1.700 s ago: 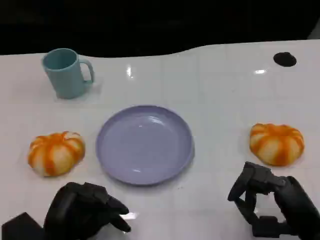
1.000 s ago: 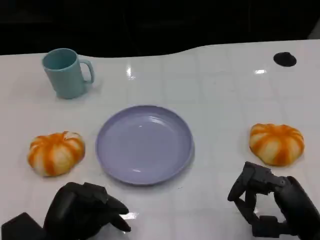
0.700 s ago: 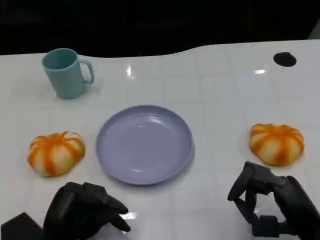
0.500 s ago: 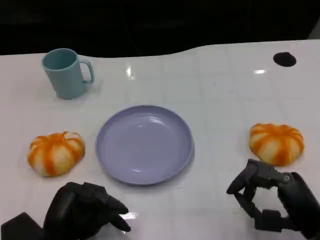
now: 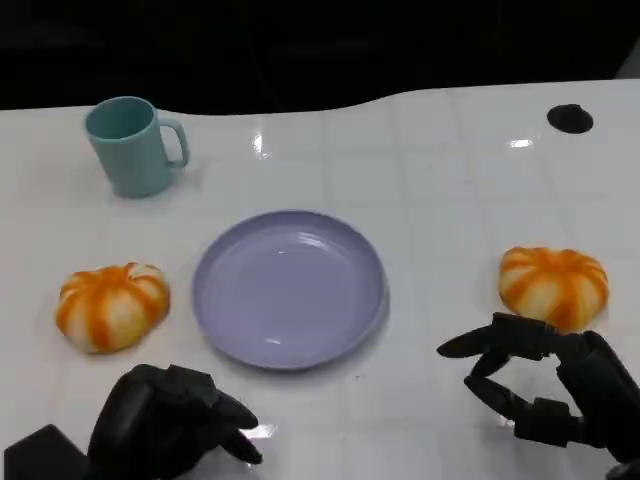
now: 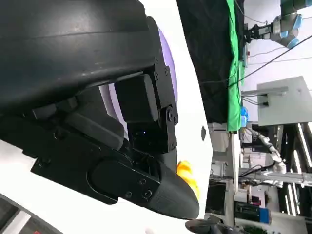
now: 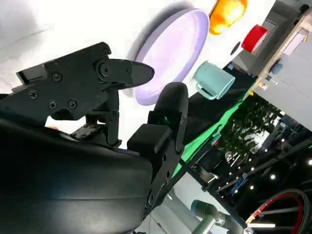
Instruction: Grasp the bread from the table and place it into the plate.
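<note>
No text, label or number can be read anywhere

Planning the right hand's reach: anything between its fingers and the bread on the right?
Only bare white table separates the right hand from the right-side bread, per the head view.

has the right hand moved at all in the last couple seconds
Yes. The right hand has opened its fingers and shifted slightly forward, nearer the right bread, which has stayed put; it does not touch it yet.
</note>
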Controlling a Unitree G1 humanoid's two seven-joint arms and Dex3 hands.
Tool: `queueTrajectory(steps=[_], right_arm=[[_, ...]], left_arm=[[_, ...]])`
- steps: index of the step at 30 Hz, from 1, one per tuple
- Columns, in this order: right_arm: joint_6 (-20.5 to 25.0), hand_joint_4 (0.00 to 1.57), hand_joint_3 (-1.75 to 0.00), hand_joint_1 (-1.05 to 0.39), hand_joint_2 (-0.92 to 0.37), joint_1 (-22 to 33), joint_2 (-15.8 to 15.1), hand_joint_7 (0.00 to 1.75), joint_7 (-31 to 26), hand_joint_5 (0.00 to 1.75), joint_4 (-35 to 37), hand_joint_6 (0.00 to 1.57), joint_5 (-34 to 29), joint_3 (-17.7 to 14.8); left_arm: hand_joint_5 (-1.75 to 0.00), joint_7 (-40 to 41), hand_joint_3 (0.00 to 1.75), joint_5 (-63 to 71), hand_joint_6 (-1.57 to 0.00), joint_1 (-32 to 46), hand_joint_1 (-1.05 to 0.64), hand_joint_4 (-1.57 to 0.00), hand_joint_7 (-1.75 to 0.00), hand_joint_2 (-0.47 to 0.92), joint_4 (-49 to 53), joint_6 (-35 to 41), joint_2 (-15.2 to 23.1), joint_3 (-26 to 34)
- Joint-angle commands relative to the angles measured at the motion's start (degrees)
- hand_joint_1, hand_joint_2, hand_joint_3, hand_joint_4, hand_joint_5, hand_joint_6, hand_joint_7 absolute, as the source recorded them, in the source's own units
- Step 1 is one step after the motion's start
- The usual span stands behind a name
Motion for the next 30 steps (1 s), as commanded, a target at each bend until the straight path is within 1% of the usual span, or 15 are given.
queueTrajectory(steps=[1,3,4,5,6,7,8,11,16,23,26,30], right_arm=[[0.2,0.6,-0.44,-0.19,-0.78,0.0,-1.0,0.56,-0.7,1.13,-0.6,0.77,0.1,-0.7],[0.2,0.6,-0.43,-0.19,-0.78,0.0,-1.0,0.56,-0.8,1.13,-0.6,0.77,0.1,-0.7],[1.5,0.6,-0.43,-0.19,-0.78,-0.6,-2.7,0.55,-2.7,1.13,-2.5,0.77,-4.8,-1.7],[5.9,0.43,-0.32,-0.3,-0.8,-1.3,-6.0,0.38,-6.0,0.86,-7.0,0.64,-15.4,-2.8],[9.7,0.33,-0.19,-0.37,-0.84,-1.9,-8.4,0.22,-8.4,0.67,-10.5,0.57,-23.6,-3.5],[12.8,0.25,-0.11,-0.41,-0.86,-2.1,-10.0,0.12,-9.9,0.54,-13.1,0.52,-29.3,-3.7],[14.7,0.21,-0.08,-0.43,-0.87,-2.2,-10.6,0.07,-10.5,0.49,-14.5,0.49,-32.0,-3.5],[19.3,0.11,-0.03,-0.48,-0.88,-2.1,-11.1,0.02,-10.0,0.45,-17.4,0.44,-35.2,-2.5],[25.4,0.01,-0.01,-0.51,-0.89,-2.8,-12.6,0.0,-8.4,0.51,-20.4,0.39,-37.3,-0.5],[33.0,0.0,-0.01,-0.54,-0.9,-5.1,-14.0,0.0,-5.9,0.52,-22.7,0.37,-42.6,2.3],[36.8,0.0,0.0,-0.54,-0.88,-6.8,-14.6,0.0,-2.2,0.51,-23.2,0.37,-44.4,4.0],[40.6,0.02,0.0,-0.53,-0.84,-9.0,-15.1,0.01,1.1,0.54,-22.5,0.38,-47.1,6.3]], left_arm=[[-0.57,0.2,0.0,0.1,-1.57,-0.1,-1.05,-1.49,-0.25,0.9,0.4,-0.5,0.9,0.4],[-0.57,0.2,0.0,0.1,-1.57,-0.1,-1.05,-1.49,-0.25,0.9,0.4,-0.5,0.9,0.4],[-0.57,0.1,0.0,0.1,-1.57,0.1,-1.05,-1.49,-0.25,0.9,0.3,-0.5,0.9,0.4],[-0.57,0.1,0.0,0.2,-1.57,0.1,-1.05,-1.49,-0.25,0.9,0.3,-0.5,0.9,0.3],[-0.57,0.2,0.0,0.2,-1.57,0.1,-1.05,-1.49,-0.25,0.9,0.4,-0.5,0.9,0.3],[-0.57,0.2,0.0,0.4,-1.57,0.1,-1.05,-1.49,-0.25,0.9,0.4,-0.5,0.9,0.3],[-0.57,0.3,0.0,0.4,-1.57,0.1,-1.05,-1.49,-0.25,0.9,0.4,-0.5,0.9,0.2],[-0.57,-0.1,0.0,0.1,-1.57,-0.1,-1.05,-1.49,-0.25,0.9,0.7,-0.5,1.0,0.3],[-0.57,-0.2,0.0,-0.4,-1.57,-0.3,-1.05,-1.49,-0.24,0.89,0.7,0.1,0.9,0.5],[-0.57,-0.4,0.0,-0.5,-1.57,-0.5,-1.05,-1.48,-0.24,0.89,1.2,-0.5,0.9,0.6],[-0.57,-0.3,0.0,-0.2,-1.57,-0.4,-1.05,-1.48,-0.23,0.9,1.1,-0.6,1.0,0.5],[-0.57,-0.1,0.0,-0.4,-1.57,-0.2,-1.05,-1.49,-0.23,0.89,0.8,-0.3,0.7,0.5]])
